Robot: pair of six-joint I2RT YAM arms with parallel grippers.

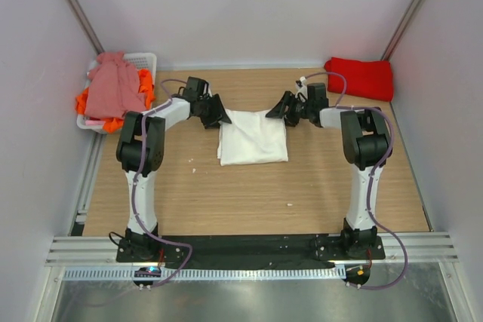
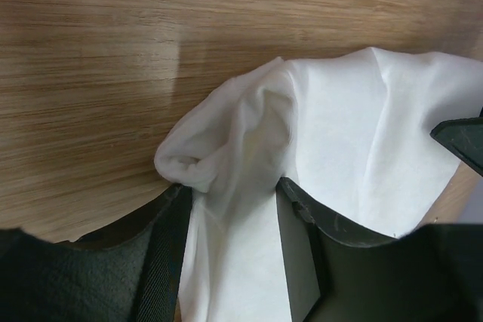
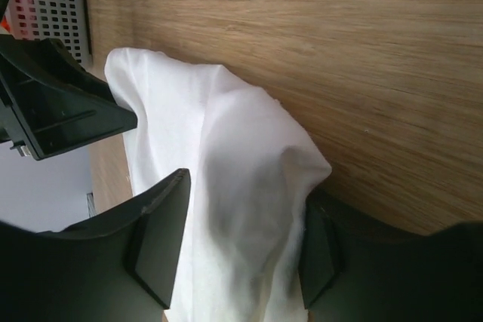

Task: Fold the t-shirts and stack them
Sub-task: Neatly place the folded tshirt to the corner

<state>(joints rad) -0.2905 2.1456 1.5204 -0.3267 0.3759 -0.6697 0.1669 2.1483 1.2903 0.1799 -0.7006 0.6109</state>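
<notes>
Left fingers [image 2: 166,254]: standing apart, with a bunched edge of the white t-shirt [image 2: 339,133] filling the gap between them. The cloth touches both inner faces, but I cannot tell whether it is truly pinched.

Right fingers [image 3: 158,239]: same picture. They stand apart with a tented ridge of the white t-shirt [image 3: 226,156] rising between them; whether they grip it I cannot tell.

From above, the 2 arms reach in from either side. The left meets the white t-shirt [image 1: 253,141] at its 10 o'clock corner, the right at its 2 o'clock corner. The shirt lies as a rough rectangle just past the middle of the counter [image 1: 249,201], toward 12 o'clock. It looks already doubled over, with a loose layer showing along its 9 o'clock edge.

Outward from there:
- red t-shirt [image 1: 362,77], at 2 o'clock in the far corner, lies as a compact bundle and looks folded.
- basket [image 1: 147,58], at 10 o'clock off the counter's corner, has a pink t-shirt [image 1: 113,88] heaped on top and an orange one [image 1: 113,124] spilling out beneath.

My read on progress: 1 shirt done and parked, 1 mid-fold, at least 2 untouched. Nothing is stacked yet. The white one looks to need another fold, then placing on or under the red. Roughly a third along, I'd judge.
</notes>
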